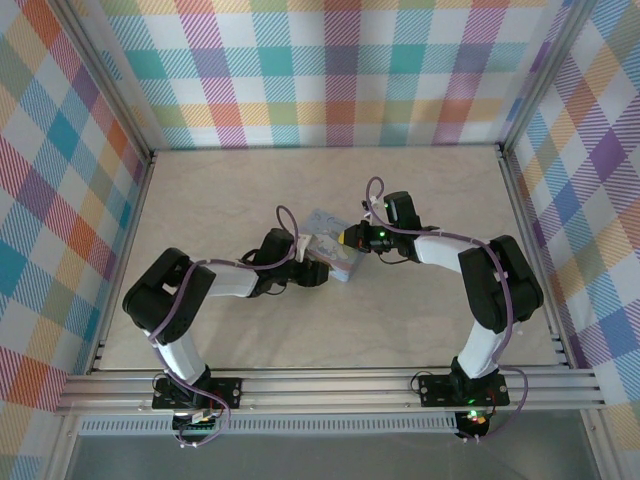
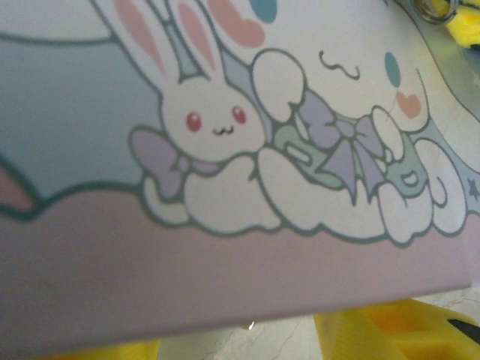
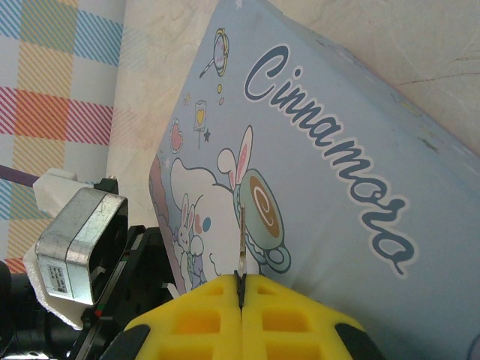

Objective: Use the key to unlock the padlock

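Right gripper closed on the key, blade over the tin; left gripper at tin's near side, partly open and closing.

The table is a pale beige, marble-veined surface with metal rails along its left, right and near edges. One tin sits near its middle. It is light blue, rectangular and printed with white cartoon figures. Whether it lies flat cannot be told.
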